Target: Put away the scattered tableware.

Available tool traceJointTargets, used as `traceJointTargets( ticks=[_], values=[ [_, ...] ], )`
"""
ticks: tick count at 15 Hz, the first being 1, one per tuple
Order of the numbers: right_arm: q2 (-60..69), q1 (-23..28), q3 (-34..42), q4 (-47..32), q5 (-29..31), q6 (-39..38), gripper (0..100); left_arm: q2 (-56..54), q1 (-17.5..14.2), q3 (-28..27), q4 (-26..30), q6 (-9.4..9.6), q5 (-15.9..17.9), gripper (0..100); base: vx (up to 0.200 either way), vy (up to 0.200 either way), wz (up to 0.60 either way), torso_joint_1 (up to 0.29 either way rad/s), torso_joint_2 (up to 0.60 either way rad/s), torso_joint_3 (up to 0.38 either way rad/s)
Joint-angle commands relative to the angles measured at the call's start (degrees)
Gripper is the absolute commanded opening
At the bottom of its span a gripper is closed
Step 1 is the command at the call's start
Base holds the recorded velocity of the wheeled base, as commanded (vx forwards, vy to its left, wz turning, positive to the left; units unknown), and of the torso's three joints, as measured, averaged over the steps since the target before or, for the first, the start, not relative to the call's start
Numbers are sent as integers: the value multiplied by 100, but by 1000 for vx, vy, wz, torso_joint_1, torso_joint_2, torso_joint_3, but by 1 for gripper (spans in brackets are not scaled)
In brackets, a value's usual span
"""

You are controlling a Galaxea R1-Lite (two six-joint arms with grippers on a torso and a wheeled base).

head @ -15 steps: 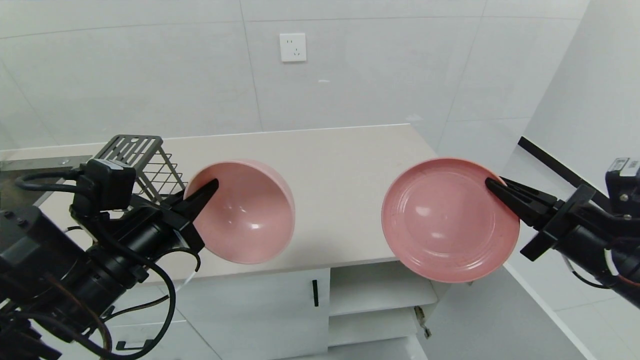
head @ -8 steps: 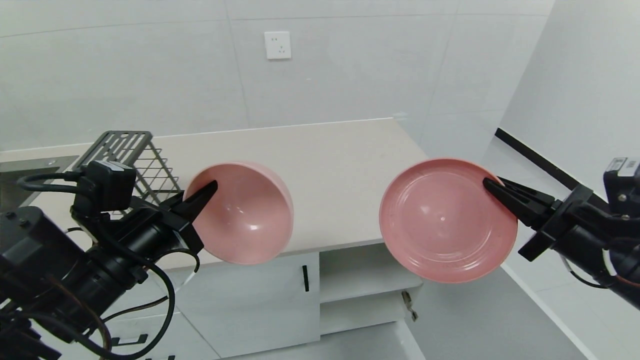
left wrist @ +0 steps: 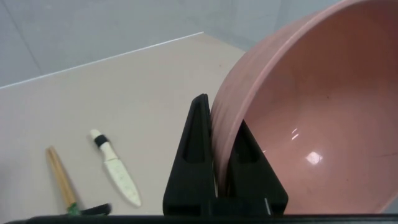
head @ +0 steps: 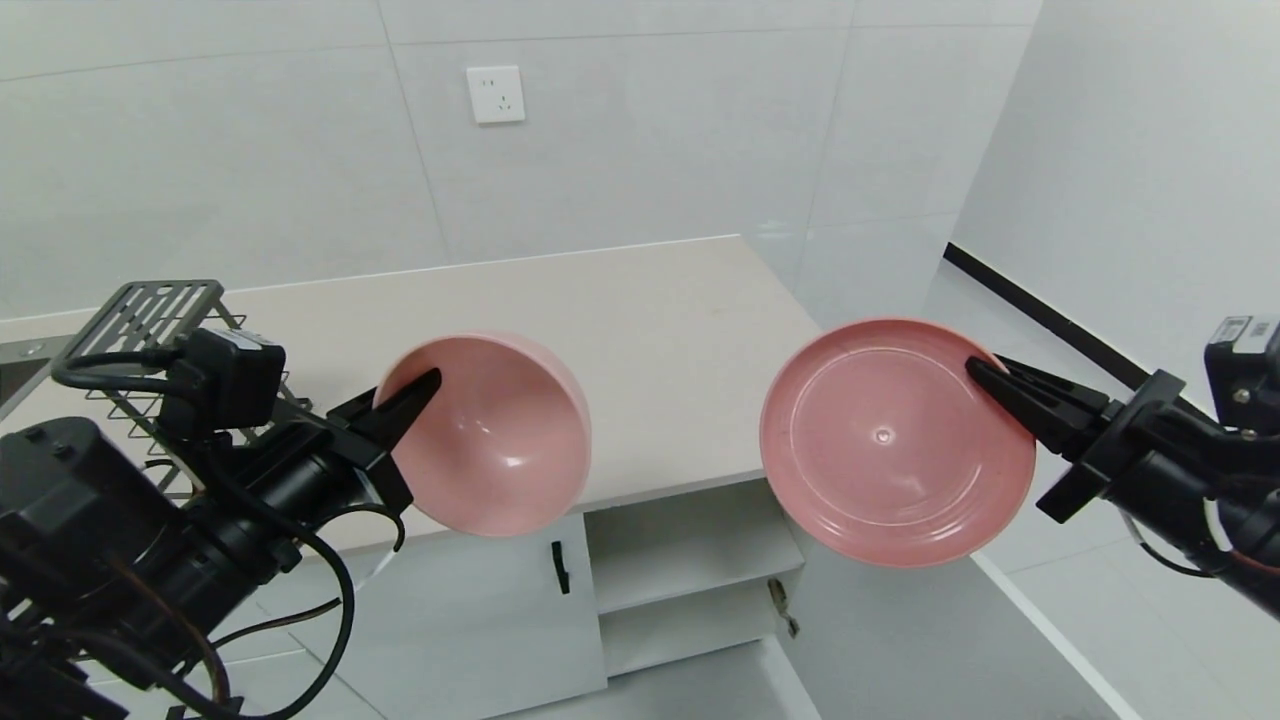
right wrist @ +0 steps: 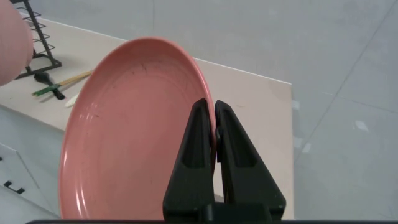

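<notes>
Clamping the rim of the pink bowl (head: 500, 440), the left gripper (head: 425, 385) holds it tilted above the front edge of the counter (head: 650, 320), its hollow turned toward the head camera. The right gripper (head: 985, 372) pinches the pink plate (head: 890, 440) by its rim, nearly upright, in the air off the counter's right corner. Print on the label (head: 1245, 330) by the right wrist is too small to read.

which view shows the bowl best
The head view: the whole bowl shows there, held tilted with its inside facing the camera. The left wrist view shows part of its rim and inside up close; the right wrist view catches just an edge.
</notes>
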State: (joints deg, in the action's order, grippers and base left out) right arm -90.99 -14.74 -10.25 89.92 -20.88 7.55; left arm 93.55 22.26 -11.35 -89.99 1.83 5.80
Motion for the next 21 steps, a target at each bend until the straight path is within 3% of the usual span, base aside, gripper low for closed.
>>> traceJointTargets(
  ticks=[1, 6, 11, 21],
  values=[
    [-15, -3, -12, 8, -4, 1, 0, 40, -2, 1, -1, 2, 0, 0, 0, 0, 0, 0, 0, 0],
    [-42, 6, -21, 8, -4, 1, 0, 49, 6, 54, -1, 2, 9, 0, -120, 0, 0, 5, 2, 0],
    [-50, 6, -29, 8, -4, 1, 0, 40, 6, 54, -1, 11, 9, 0, 0, 0, 0, -4, 19, 7],
    [-138, -3, 6, 8, -4, 10, 0, 40, 235, 212, -1, 19, 9, 0, 0, 0, 0, -188, 377, 183]
  ],
)
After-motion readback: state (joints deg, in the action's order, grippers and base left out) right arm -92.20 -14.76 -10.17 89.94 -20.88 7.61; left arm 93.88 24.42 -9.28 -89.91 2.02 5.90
